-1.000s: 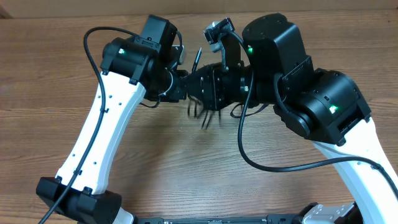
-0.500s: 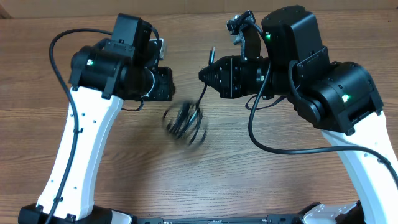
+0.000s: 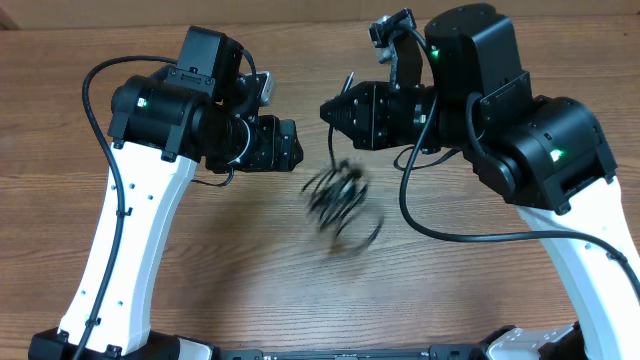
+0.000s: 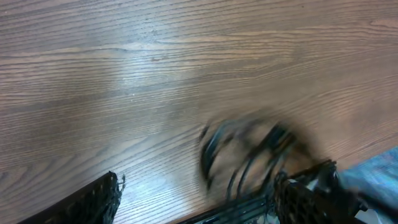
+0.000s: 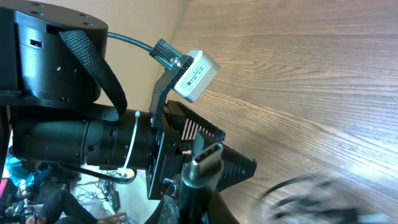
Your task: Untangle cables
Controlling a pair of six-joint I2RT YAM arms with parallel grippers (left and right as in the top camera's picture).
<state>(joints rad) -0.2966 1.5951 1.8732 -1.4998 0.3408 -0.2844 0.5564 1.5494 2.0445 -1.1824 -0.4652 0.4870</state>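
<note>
Black cables (image 3: 340, 205) blur into a knot overhead, just below the right pincer (image 3: 326, 110) and nearer to it than the left pincer (image 3: 292, 145) is.

On the left wrist view I see that pincer gaping wide, with the cables low between its fingers.

On the right wrist view, the right pincer is clamped on a silver plug (image 5: 205, 163), whose long axis points out of the jaws. The cables trail just beside it.

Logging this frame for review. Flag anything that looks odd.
The cables are a smeared, motion-blurred tangle, apparently dangling from a strand pinched in the right gripper instead of lying still. The left gripper stands open and empty.
</note>
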